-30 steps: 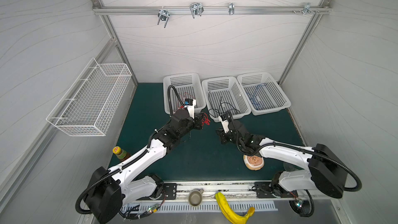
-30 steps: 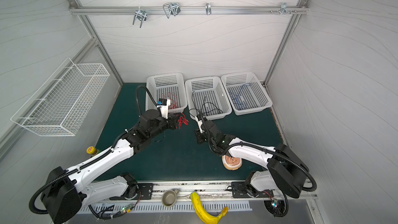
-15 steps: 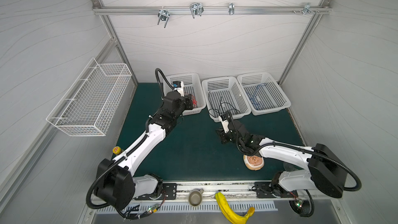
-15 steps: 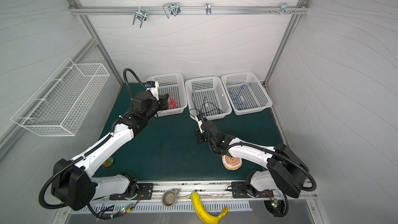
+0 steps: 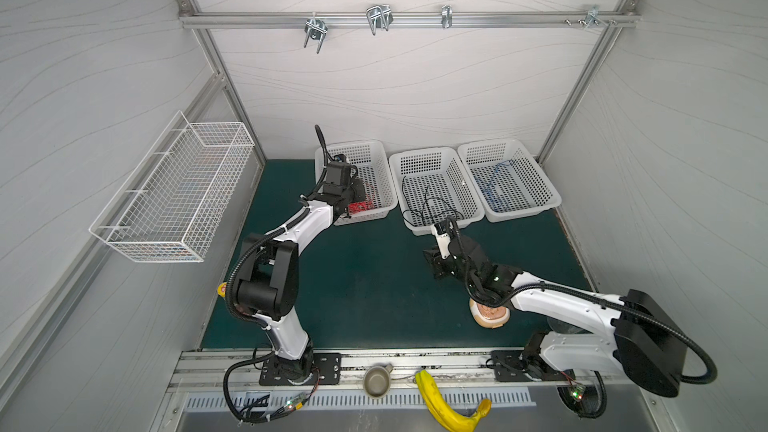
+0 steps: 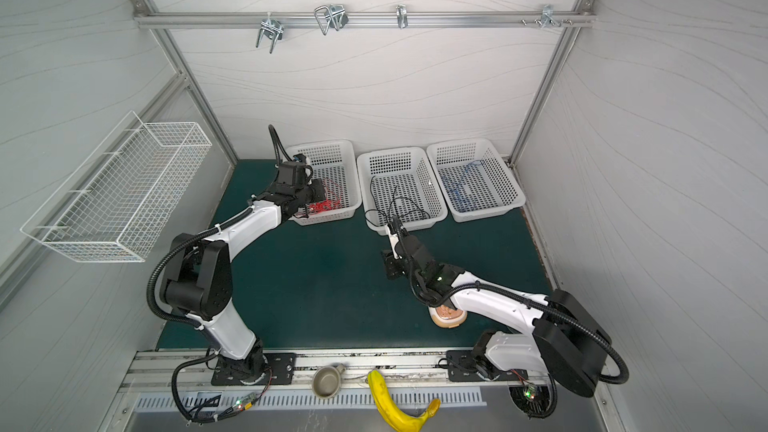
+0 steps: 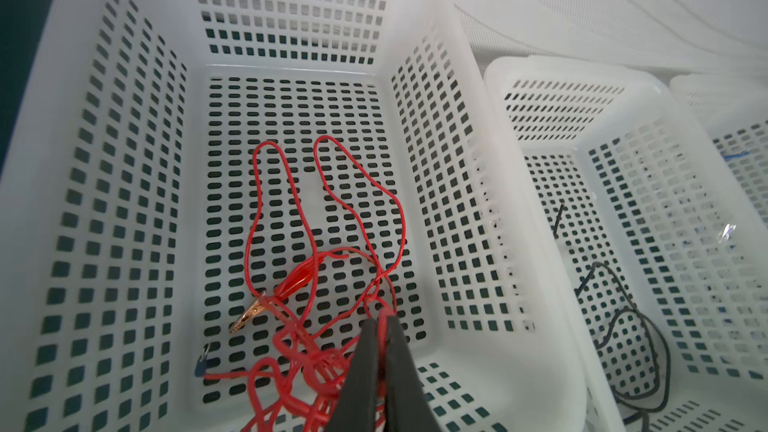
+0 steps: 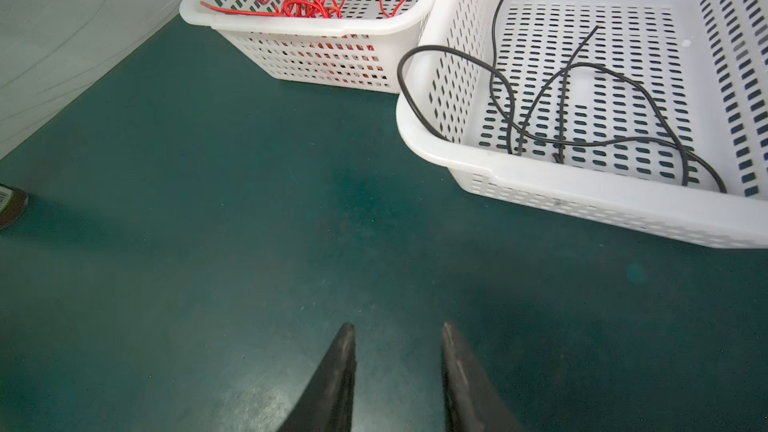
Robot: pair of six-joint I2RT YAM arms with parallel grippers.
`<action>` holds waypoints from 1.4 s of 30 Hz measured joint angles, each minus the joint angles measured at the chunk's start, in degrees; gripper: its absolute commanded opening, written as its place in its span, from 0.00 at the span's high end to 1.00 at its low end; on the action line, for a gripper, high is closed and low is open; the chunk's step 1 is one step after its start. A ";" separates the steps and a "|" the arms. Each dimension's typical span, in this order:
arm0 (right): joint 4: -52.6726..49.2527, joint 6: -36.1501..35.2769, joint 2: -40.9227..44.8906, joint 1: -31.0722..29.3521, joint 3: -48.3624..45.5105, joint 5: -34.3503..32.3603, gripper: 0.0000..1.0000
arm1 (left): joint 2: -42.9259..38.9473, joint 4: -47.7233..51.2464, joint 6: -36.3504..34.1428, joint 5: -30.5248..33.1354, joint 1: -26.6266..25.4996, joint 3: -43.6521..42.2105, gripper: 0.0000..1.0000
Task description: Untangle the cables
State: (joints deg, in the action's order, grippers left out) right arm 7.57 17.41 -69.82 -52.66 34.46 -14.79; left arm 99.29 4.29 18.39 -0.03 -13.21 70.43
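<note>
The left gripper (image 7: 380, 317) was nearly closed on a strand of the red cables (image 7: 297, 278), tangled in the left basket (image 7: 451, 201). The black cables (image 8: 400, 74) were draped in the middle basket (image 8: 540, 189). The right gripper (image 8: 398, 328) was held partly open, empty, above the mat (image 8: 249, 243).

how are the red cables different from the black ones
The red cables sit bunched in a tangle in the left basket; the black cables sprawl in loose loops in the middle basket. The left gripper pinches the red cables; the black cables lie untouched. Both are thin wires in white baskets.
</note>
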 measured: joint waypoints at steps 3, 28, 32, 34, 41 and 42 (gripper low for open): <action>-0.22 0.22 1.27 0.00 -0.76 -0.81 0.62 | 0.28 0.42 0.22 -0.87 0.00 0.20 0.77; -4.20 -0.55 8.37 2.67 -3.06 -7.08 0.01 | -21.64 0.63 -0.26 -2.73 -1.49 -13.00 0.11; -7.61 -1.22 11.85 6.32 -3.08 -8.96 0.01 | -29.14 0.22 -0.87 3.28 -2.80 -22.43 0.10; -9.79 -1.55 13.51 8.63 -3.02 -10.14 0.01 | -32.41 0.22 -1.44 6.82 -3.48 -26.34 0.10; -14.64 -4.11 18.10 19.12 -3.10 -13.99 0.01 | -39.71 -0.39 -2.12 22.67 -4.37 -34.60 0.09; -14.27 -4.50 18.43 20.74 -3.32 -14.97 0.01 | -39.82 -0.59 -2.16 24.72 -4.37 -35.23 0.09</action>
State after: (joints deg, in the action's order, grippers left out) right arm -6.70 12.91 -51.40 -31.92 31.14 -29.76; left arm 59.46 3.70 16.23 24.69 -17.58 35.20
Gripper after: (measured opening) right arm 0.989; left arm 0.905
